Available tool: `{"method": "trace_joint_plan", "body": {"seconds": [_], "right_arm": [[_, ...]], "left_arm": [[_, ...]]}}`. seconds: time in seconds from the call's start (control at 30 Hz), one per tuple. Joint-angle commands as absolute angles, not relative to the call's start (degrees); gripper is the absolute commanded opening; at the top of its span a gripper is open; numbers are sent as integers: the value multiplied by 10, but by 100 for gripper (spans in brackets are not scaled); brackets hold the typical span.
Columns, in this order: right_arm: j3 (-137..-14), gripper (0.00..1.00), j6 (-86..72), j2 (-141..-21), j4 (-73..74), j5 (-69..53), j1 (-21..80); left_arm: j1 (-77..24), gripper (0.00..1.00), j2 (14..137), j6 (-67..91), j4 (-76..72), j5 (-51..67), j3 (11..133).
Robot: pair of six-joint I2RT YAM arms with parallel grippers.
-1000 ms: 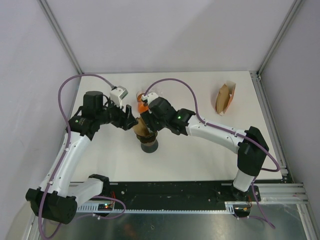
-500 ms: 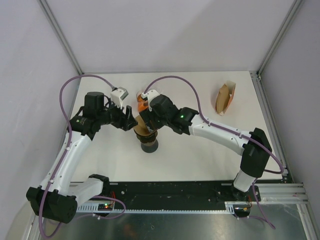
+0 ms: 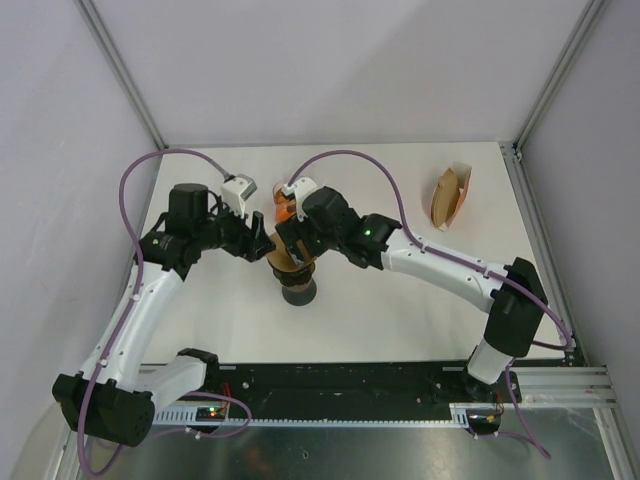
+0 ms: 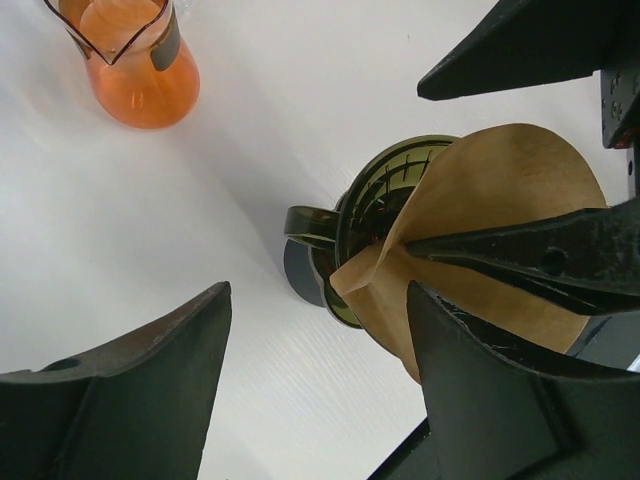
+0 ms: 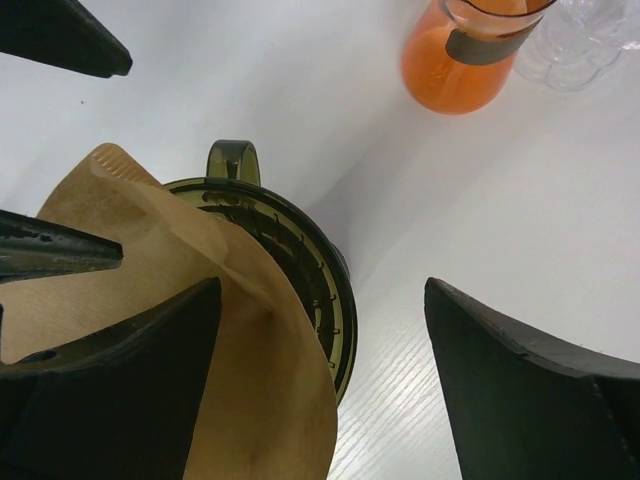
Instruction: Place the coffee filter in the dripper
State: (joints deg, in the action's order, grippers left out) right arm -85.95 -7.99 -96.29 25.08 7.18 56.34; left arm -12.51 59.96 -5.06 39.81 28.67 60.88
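Brown paper, a cone-shaped coffee filter (image 4: 500, 200), leaned half inside the dark green ribbed dripper (image 4: 385, 185) on the white surface (image 4: 300, 80), not yet seated. In the right wrist view it covered the dripper's 9 o'clock side and rose above the rim, while the ribs at 3 o'clock lay bare. The left gripper (image 4: 320, 300) had its jaws spread wide and clamped nothing. The right gripper (image 5: 322, 290) gaped likewise over the dripper, though one finger of each crossed the paper. The likely trouble was that a finger drawing away could drag the light cone out, or that a downward push could crease it or tip the dripper toward the orange flask (image 5: 455, 70) at 1 o'clock.
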Motion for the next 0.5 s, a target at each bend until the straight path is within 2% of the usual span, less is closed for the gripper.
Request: {"method": "trace_joint_plan", "body": {"seconds": [0.0,0.17,0.47], "right_arm": [[-891,89,-66,-925,232,65,560],[-897,98,-60,-923,240,65,557],[-908,99,-47,-899,246,76,554]], "left_arm": [[-128,76,589,-66,391,295,640],[-128,77,587,-67,393,301,647],[-128,79,589,-71,397,297,663]]}}
